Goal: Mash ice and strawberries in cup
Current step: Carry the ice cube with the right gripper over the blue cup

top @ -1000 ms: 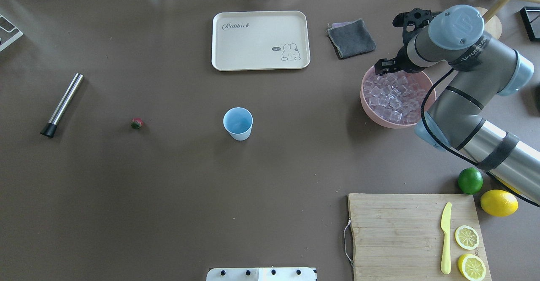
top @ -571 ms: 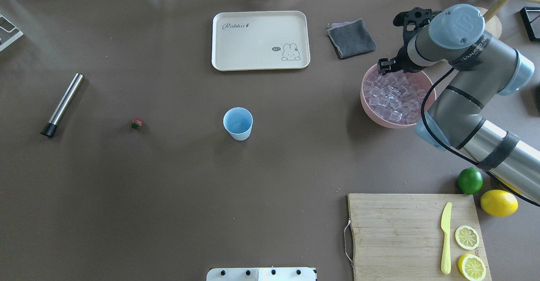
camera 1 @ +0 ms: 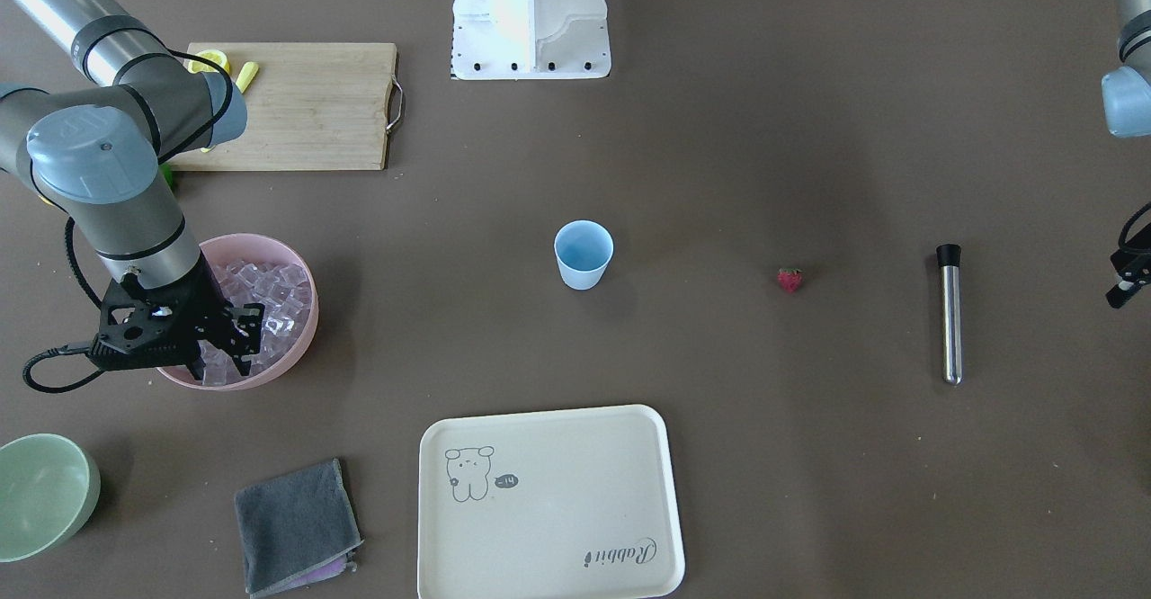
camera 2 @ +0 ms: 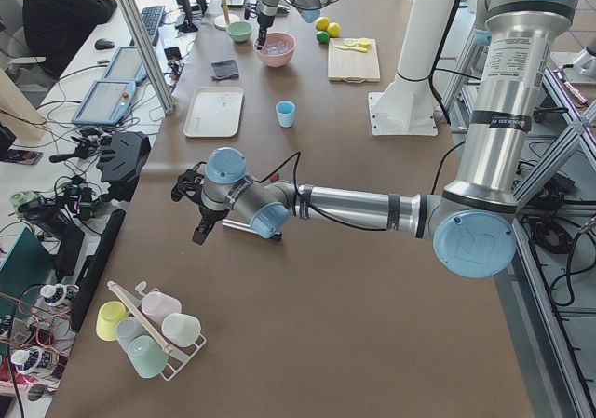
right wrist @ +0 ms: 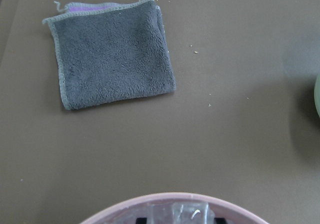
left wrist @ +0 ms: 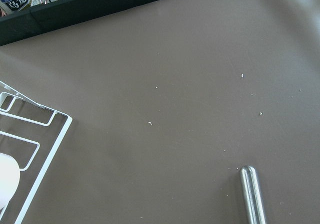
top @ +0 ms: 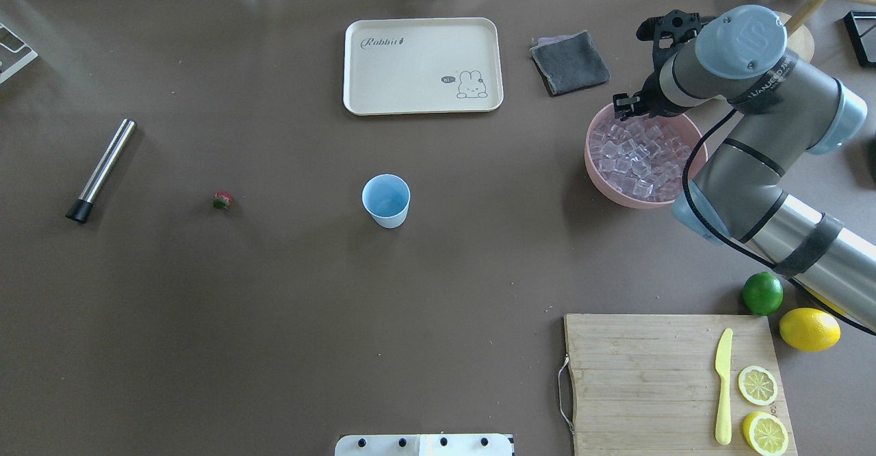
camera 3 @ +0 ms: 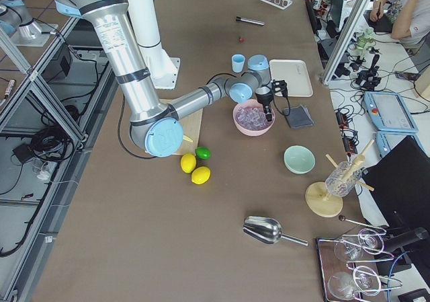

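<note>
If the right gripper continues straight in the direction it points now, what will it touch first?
Probably the ice in the pink bowl: the right gripper points down over the bowl's side nearest the grey cloth. It is close to the rim there, so the rim could come first; depth is unclear.

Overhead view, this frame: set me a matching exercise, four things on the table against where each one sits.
Things:
1. cup
2. strawberry
3. ice
4. yellow knife

Places:
A. on the wooden cutting board
B. piled in the pink bowl
C. alone on bare table, on the metal rod's side
D. upright near the table's middle

Pairs: 1-D; 2-C; 3-B; 4-A.
</note>
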`<state>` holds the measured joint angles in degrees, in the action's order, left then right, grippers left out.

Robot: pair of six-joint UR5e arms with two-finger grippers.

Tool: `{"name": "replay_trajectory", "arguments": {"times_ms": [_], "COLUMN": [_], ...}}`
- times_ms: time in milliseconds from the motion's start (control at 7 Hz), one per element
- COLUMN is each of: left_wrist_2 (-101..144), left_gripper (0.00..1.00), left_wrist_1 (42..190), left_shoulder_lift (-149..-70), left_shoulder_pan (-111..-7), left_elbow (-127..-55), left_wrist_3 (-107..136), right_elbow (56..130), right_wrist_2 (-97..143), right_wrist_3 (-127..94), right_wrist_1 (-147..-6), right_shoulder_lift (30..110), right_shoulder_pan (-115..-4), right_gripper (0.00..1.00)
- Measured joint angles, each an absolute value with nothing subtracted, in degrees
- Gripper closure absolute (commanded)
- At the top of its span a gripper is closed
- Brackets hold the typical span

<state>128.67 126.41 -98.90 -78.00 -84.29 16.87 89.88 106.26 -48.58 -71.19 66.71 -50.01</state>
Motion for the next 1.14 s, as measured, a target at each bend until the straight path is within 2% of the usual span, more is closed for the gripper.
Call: {"name": "replay_trajectory", "arguments": {"times_ms": [429, 571, 714, 1000, 1143], "left_wrist_2": [128.69, 128.68, 128.67, 128.71, 128.71], "left_gripper": [0.02, 0.02, 0.02, 0.02, 0.02], "left_wrist_1": [126.56, 126.56, 126.56, 126.56, 126.56], "left_shoulder_lift": [-98.96, -98.96, -98.99, -99.04, -99.05], "left_shoulder_pan": [-77.96, -77.96, -77.96, -77.96, -77.96], "left_elbow": [-83.91, -83.9, -83.9, -84.04, -84.06], "left_wrist_3": [16.87, 16.87, 16.88, 16.99, 17.01], "right_elbow": [90.1, 90.53, 91.63, 95.86, 98.18], "right_wrist_2": [106.28, 106.47, 107.15, 109.68, 110.35], "right_wrist_3": [-48.62, -48.64, -48.63, -48.55, -48.57], "right_wrist_1": [-71.19, -71.32, -71.83, -75.46, -78.49], "right_shoulder_lift": [66.71, 66.71, 66.72, 66.71, 66.18], "right_shoulder_pan": [-50.02, -50.27, -50.92, -52.78, -53.26], "right_gripper": [0.51, 0.59, 0.76, 0.99, 1.0]}}
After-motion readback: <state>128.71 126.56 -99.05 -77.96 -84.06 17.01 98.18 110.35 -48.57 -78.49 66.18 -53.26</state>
